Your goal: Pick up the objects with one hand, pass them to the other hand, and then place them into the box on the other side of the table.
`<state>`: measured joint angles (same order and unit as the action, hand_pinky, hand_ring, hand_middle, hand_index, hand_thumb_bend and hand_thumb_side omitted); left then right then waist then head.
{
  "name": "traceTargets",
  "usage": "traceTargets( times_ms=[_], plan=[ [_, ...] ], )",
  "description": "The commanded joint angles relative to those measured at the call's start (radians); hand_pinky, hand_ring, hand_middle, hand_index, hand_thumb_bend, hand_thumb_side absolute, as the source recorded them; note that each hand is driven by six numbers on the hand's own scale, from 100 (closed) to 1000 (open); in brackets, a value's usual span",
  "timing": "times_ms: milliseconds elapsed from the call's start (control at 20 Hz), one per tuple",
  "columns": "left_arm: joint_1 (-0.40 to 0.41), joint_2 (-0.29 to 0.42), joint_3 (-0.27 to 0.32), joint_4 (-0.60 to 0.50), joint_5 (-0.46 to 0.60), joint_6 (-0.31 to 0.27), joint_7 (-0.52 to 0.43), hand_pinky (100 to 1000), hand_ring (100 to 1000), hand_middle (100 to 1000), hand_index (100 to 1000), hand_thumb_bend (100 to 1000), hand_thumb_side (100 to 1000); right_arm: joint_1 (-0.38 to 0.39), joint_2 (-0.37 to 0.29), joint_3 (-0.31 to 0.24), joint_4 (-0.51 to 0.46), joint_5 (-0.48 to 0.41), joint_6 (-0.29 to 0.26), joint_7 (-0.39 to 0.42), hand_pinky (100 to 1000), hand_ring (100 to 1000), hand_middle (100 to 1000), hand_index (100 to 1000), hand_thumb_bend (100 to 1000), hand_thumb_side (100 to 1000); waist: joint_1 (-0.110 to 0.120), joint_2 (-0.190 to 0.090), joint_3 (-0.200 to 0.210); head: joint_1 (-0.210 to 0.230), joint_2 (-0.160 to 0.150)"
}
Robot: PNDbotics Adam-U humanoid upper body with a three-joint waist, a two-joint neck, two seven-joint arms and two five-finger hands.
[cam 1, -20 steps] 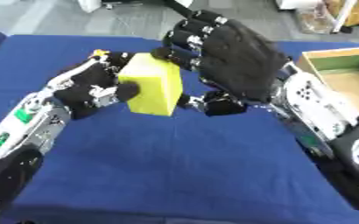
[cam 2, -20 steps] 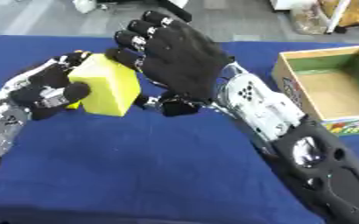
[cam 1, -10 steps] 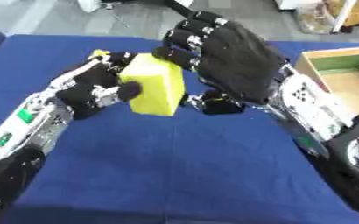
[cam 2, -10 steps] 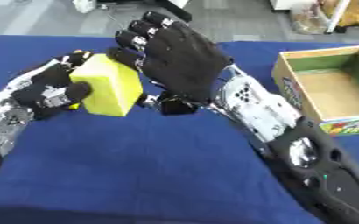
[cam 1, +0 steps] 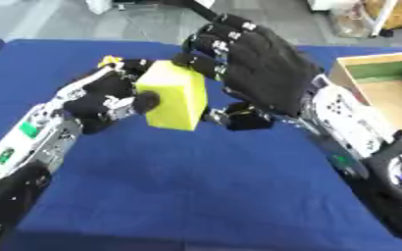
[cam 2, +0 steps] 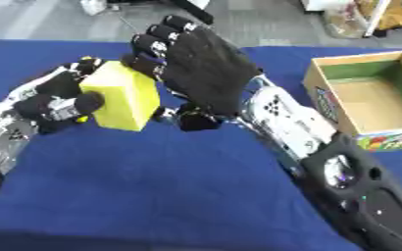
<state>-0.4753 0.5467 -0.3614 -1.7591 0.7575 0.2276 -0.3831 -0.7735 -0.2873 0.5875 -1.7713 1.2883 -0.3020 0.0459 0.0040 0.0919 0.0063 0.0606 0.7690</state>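
above the blue desk (cam 1: 196, 196), the left hand (cam 1: 110, 100) curls its fingers round a yellow block (cam 1: 177, 95), holding it in the air at centre left. the right hand (cam 2: 206, 68) meets the block's right face with fingers spread nearly straight, thumb tucked beneath. the open box (cam 2: 369, 100) sits at the right edge.

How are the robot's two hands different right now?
The left hand has its fingers and thumb curled round the yellow block, holding it up. The right hand is spread open, fingers just reaching the block's far top edge. We see the right hand's broad black back; the left shows more silver. Both are above the blue table.
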Motion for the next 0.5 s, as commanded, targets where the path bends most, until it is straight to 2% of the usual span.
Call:
traceTargets(
  times_ms=[50,500],
  plan=[
    [-0.025,0.007,0.01,-0.014,0.0,-0.008,0.0,892,660,560,652,373,131,-0.011,-0.008,0.004,-0.001,-0.021,-0.016,0.034,714,734,720,894,490,405,0.007,-0.004,-0.002,0.003,0.001],
    [-0.025,0.006,0.015,-0.01,-0.012,-0.018,0.009,893,657,558,651,365,128,-0.013,-0.012,0.003,-0.021,-0.118,-0.029,0.117,726,740,752,919,492,445,0.006,-0.005,-0.005,0.005,0.001]
  ],
)
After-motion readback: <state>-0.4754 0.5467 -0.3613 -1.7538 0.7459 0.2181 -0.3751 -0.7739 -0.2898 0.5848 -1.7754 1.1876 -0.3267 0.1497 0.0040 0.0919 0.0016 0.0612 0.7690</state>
